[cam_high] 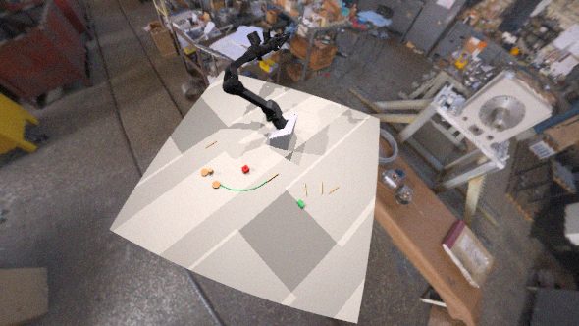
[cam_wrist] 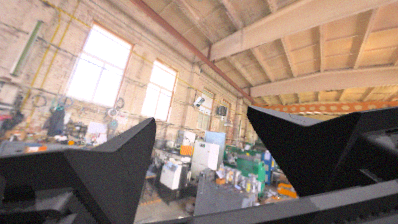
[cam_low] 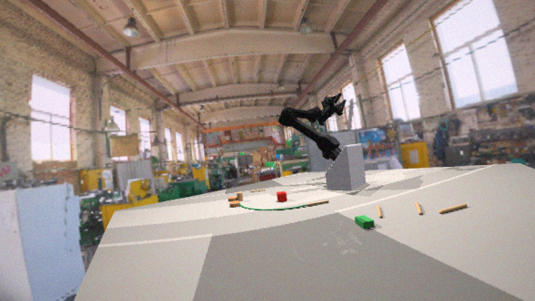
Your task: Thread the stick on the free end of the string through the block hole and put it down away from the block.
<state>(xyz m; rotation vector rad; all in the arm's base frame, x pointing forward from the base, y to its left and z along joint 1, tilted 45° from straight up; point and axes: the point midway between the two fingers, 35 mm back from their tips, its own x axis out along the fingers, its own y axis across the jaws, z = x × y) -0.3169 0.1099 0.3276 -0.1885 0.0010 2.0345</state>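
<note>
- The arm (cam_high: 245,93) is rising from its grey pedestal (cam_high: 289,139) at the far side of the desk (cam_high: 275,255) and folding back, so the hand (cam_high: 277,39) is hanging high in the air, well away from everything on the desk.
- The hand (cam_wrist: 200,165) is standing nearly fully open and gripping nothing; between its two dark fingers the wrist view is showing only the workshop hall.
- The stick (cam_high: 273,177) on the string is lying flat on the desk, in front of the pedestal, with the green string (cam_high: 242,189) curving from it to the round wooden button (cam_high: 216,185).
- The red block (cam_high: 245,169) is sitting on the desk just beyond the string's curve, apart from the stick.
- Two more round wooden pieces (cam_high: 206,172) are lying touching each other near the button.
- One loose stick (cam_high: 211,144) is lying alone farther back, and three loose sticks (cam_high: 321,188) are lying near one another on the other side.
- A small green block (cam_high: 300,203) is sitting close to those three sticks.
</note>
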